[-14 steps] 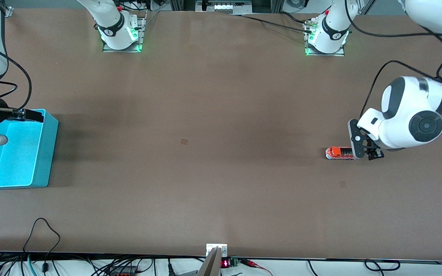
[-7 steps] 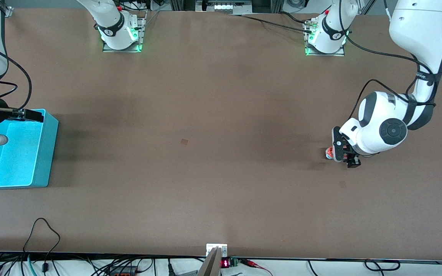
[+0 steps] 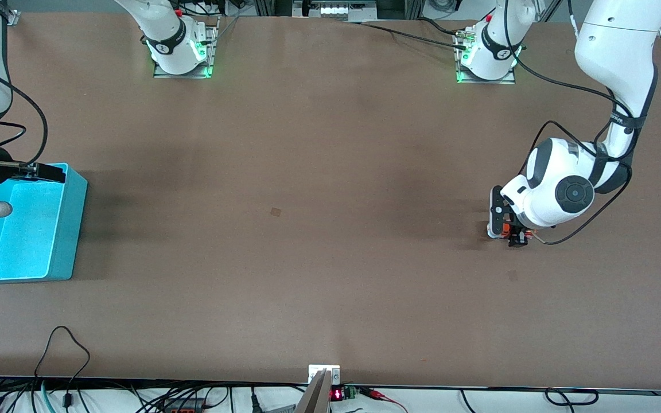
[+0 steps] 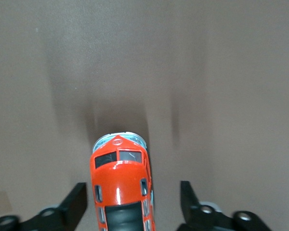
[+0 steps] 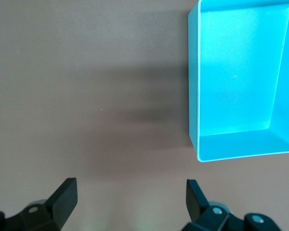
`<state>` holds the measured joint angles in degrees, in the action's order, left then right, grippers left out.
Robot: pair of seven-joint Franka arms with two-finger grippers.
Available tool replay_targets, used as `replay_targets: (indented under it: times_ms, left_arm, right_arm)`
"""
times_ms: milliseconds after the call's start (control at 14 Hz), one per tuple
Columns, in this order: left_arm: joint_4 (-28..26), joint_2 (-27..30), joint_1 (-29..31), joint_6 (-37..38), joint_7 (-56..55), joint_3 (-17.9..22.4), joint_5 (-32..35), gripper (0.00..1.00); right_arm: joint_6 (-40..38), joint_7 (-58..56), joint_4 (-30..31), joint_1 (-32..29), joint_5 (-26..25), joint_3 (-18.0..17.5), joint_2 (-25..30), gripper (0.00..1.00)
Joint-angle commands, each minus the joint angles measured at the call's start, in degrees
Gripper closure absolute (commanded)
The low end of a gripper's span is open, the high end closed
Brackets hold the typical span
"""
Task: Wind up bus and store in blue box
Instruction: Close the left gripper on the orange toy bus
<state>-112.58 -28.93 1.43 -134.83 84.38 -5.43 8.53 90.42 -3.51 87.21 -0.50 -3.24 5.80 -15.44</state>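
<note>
Since the earlier frames, the left claw [image 3: 507,230] has travelled along the bus [image 3: 500,229] toward its white-grey front end and dropped lower, so that the arm's wrist now covers most of the toy that was earlier plainly seen; the right arm and the blue box [image 3: 49,269] have not shifted. Left claw [image 4: 132,204]: down at the bench [image 3: 307,172] surface, its two fingers [image 4: 74,202] straddling the bus [image 4: 120,187], one on each flank. A strip of bench shows between each finger and the orange body, so the fingers stand apart from the toy and nothing is clenched. Bus: resting on the bench toward the left arm's end, its windscreen and pale front end pointing away from the wrist. Right claw [image 5: 130,202]: released, fingers spread wide, holding nothing, waiting over bare bench just beside the blue box [image 5: 236,72]. Blue box: standing on the bench at the right arm's end, well apart from the bus, its interior holding no object.
</note>
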Motion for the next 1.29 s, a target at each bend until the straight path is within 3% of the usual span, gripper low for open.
replay_targets:
  times_ms: [0,71,286,643,1214]
  left_arm:
    - [0.0,-0.3,0.3,-1.2,1.4,-0.3,1.0,0.56]
    - [0.0,-0.3,0.3,-1.2,1.3,-0.3,1.0,0.66]
    - [0.1,-0.3,0.2,-1.2,1.2,-0.3,0.9,0.77]
    - [0.2,-1.3,0.7,-1.7,0.7,-0.2,0.5,0.77]
    - [2.2,-4.1,11.6,-1.5,7.6,-0.1,0.8,0.77]
  right_arm:
    - [-0.7,-1.0,-0.2,-0.3,-0.1,-0.3,0.1,0.0]
    - [-0.7,-1.0,-0.2,-0.3,0.0,-0.3,0.1,0.0]
    - [-0.7,-1.0,-0.2,-0.3,0.0,-0.4,0.1,0.0]
    - [-0.7,-1.1,-0.2,-0.4,0.2,-0.4,0.1,0.0]
    - [-0.7,-1.1,-0.2,-0.3,0.3,-0.4,0.1,0.0]
